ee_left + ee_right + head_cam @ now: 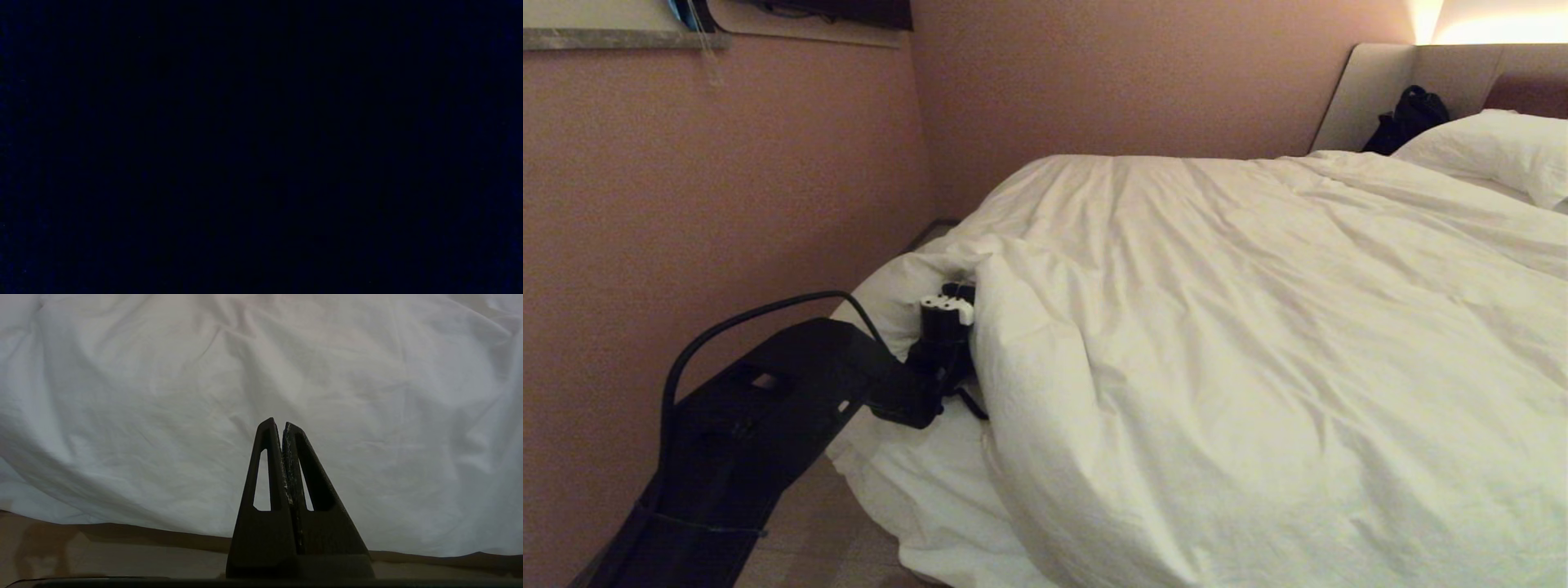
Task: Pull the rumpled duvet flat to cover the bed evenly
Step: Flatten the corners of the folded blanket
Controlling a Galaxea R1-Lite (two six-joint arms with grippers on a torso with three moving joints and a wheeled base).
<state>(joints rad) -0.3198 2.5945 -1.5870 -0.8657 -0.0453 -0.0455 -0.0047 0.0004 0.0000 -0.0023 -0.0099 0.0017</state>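
The white, wrinkled duvet (1217, 327) covers most of the bed (907, 490). Its near-left corner is bunched in a thick fold and hangs down to near the floor. My left gripper (958, 291) reaches up from the black arm at lower left and is pushed into that folded edge. Its fingertips are buried in the cloth, shut on the duvet. The left wrist view is fully dark. My right gripper (282, 425) is out of the head view. It is shut and empty, facing the duvet (245, 375) where it hangs just above the floor.
A pink wall (727, 204) runs close along the bed's left side, leaving a narrow strip of floor (825, 531). A white pillow (1494, 147) and a black bag (1409, 118) lie by the padded headboard (1372, 90) at far right.
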